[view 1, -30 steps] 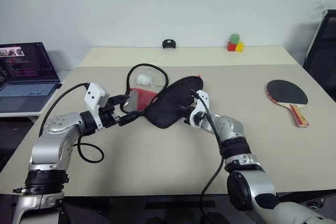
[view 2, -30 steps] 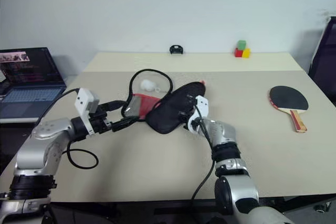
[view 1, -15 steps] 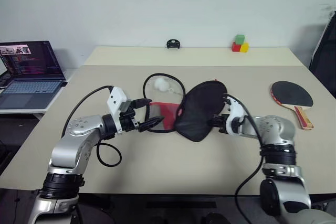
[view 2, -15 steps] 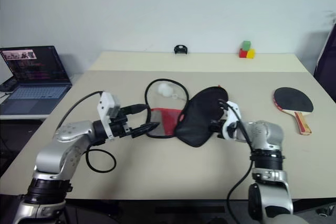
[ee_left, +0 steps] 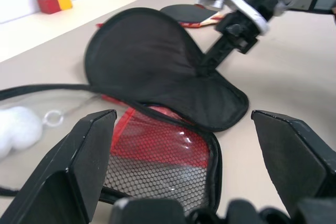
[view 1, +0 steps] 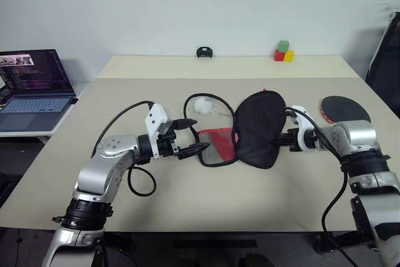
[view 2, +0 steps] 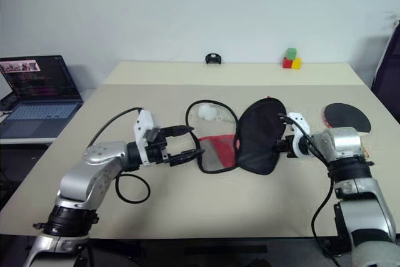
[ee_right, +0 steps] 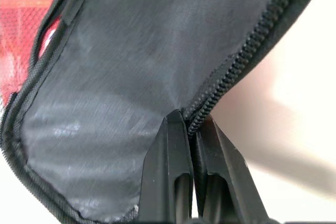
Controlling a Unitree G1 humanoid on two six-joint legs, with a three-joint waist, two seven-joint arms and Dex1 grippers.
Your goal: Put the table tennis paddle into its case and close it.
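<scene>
At mid-table the right gripper pinches the zipper edge of the case, the left gripper spread beside its red mesh end, while the table tennis paddle lies behind the right arm, so that thin pinch may slip.

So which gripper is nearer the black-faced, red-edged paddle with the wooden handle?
Right. The right gripper, pinching the case's black flap, sits just beside the paddle; the left gripper is across the case, open.
</scene>
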